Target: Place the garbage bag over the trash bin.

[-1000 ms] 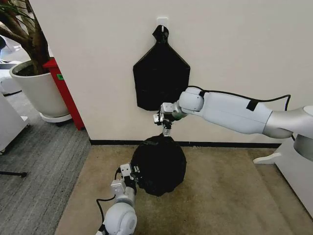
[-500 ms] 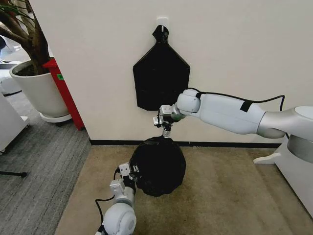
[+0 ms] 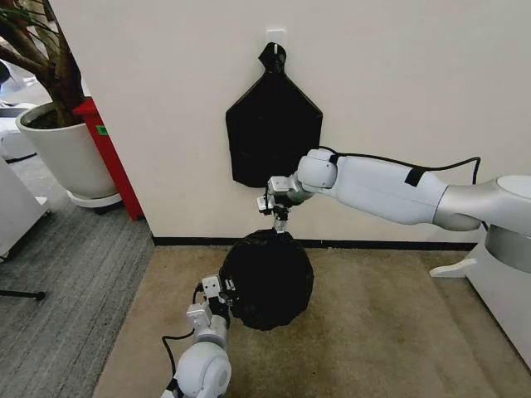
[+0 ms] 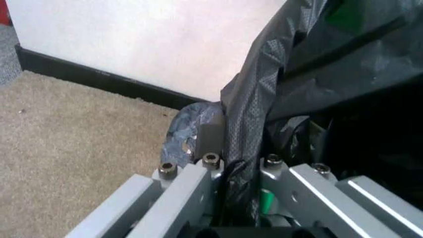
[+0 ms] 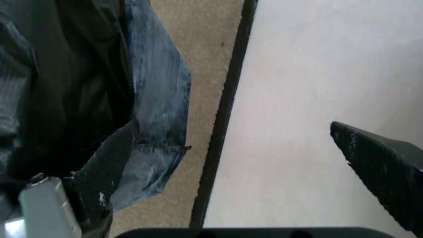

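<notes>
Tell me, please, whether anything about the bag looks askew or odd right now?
Nothing looks damaged. The garbage bag bulges round between the left end effector, gripping its near edge, and the right end effector, open at its far edge by the wall.

Left gripper (image 4: 238,171) fingers pinch the garbage bag (image 4: 317,74) film; beige carpet (image 4: 73,144) & white wall (image 4: 145,39) behind.

The right gripper (image 3: 280,222), open at the top of the garbage bag (image 3: 267,280), has drifted slightly left, the bag following.
</notes>
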You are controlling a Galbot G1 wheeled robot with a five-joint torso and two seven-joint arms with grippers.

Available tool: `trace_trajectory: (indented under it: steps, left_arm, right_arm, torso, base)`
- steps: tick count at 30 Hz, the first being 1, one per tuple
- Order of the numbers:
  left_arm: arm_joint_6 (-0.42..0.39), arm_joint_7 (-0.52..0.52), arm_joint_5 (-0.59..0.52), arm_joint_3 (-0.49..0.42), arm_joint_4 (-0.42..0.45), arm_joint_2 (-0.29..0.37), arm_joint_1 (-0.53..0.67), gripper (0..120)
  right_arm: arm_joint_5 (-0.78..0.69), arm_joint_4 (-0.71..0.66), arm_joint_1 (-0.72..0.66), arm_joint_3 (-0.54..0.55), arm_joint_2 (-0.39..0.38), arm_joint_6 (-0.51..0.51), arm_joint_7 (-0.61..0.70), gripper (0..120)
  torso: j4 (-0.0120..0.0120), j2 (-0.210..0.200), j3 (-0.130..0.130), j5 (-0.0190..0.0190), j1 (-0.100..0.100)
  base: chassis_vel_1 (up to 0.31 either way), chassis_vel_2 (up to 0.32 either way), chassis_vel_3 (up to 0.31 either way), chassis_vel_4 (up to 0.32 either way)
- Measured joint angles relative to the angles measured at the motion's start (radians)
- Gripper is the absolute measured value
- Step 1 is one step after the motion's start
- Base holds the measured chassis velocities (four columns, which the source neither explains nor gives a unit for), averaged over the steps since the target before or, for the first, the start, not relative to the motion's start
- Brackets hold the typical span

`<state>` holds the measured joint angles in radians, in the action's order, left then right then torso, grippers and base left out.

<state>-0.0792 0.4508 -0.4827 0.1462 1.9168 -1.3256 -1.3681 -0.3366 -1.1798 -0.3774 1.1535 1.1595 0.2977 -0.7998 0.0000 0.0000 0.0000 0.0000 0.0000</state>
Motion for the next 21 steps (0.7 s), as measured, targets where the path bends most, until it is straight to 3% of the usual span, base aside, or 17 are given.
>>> trace_trajectory:
  steps: [21]
  left_arm:
    - [0.010, -0.004, 0.001, -0.001, 0.027, -0.003, -0.006, 1]
  right_arm:
    - [0.029, 0.081, 0.041, -0.027, 0.071, -0.033, 0.001, 100]
  torso:
    - [0.0002, 0.000, 0.000, -0.0001, 0.000]
  base:
    - [0.000, 0.000, 0.000, 0.000]
